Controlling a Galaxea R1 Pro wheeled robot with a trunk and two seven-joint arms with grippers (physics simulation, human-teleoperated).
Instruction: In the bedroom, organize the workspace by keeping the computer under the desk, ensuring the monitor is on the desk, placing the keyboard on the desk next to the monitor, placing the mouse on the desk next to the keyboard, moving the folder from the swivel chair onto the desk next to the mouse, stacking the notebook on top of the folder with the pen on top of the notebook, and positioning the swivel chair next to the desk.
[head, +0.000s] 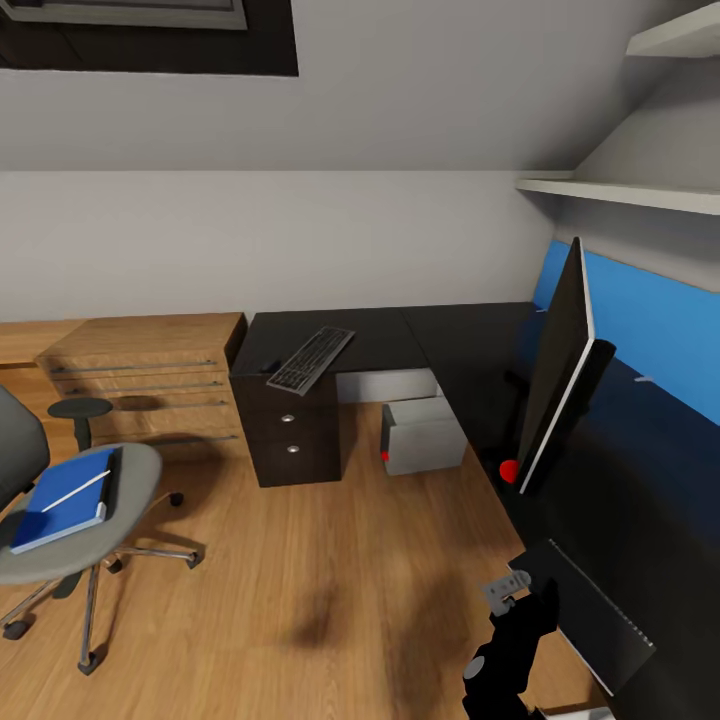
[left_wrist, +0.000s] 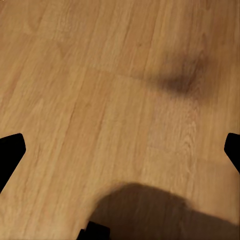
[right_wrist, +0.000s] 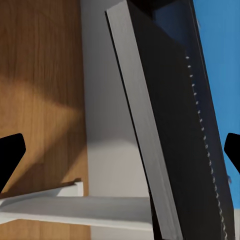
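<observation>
Between steps, nothing in hand. Left pincer (left_wrist: 120, 150) spread apart over bare wood floor (left_wrist: 100, 75); right pincer (right_wrist: 120, 155) spread apart too, facing the notebook (right_wrist: 185, 125) at the bench's near end. Monitor (head: 555, 365) upright on dark bench (head: 450, 340), keyboard (head: 311, 359) well apart on the far wing. Folder (head: 68, 497) with pen (head: 78, 490) on swivel chair (head: 125, 480), computer (head: 425, 435) under bench. Likely next: reach for keyboard, set beside monitor.
</observation>
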